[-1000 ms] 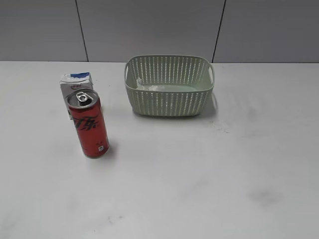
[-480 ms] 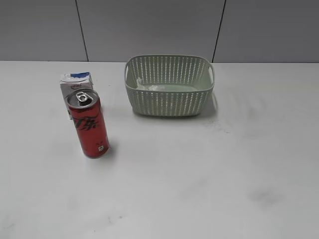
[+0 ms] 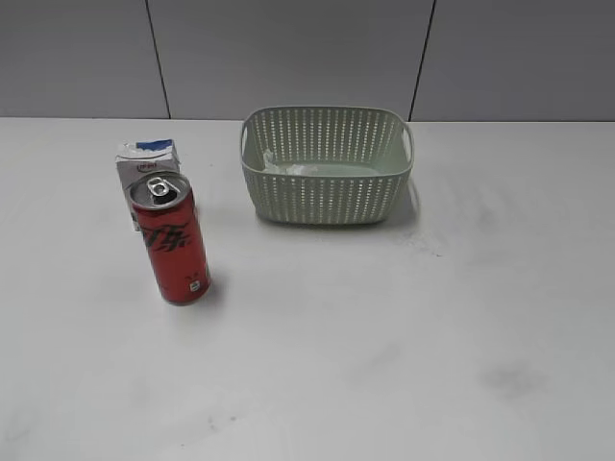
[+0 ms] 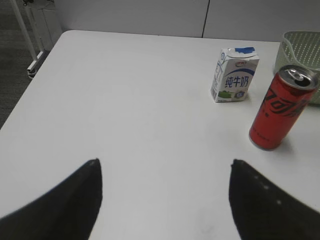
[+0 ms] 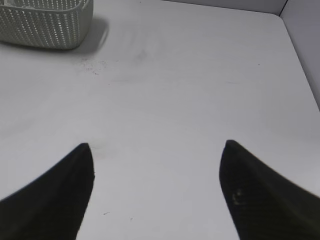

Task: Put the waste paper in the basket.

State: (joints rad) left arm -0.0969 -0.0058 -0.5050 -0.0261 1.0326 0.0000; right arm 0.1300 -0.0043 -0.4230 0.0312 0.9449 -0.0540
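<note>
Waste paper [image 3: 281, 168] inside green basket [image 3: 327, 197]. My left gripper [image 4: 165, 167] and right gripper [image 5: 156, 150] both wide apart, holding nothing. Red can [image 3: 171, 240] at basket's eight o'clock.

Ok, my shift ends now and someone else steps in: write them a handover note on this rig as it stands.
Left claw: open, holding nothing, above bare table short of the milk carton and the red can.
Right claw: open, holding nothing, above bare table, with the basket far ahead on its left.
White crumpled paper already lies inside the green basket, at its left end.
No other paper shows on the table.
Left to do: apparently nothing; confirm the paper in the basket is the waste paper.
</note>
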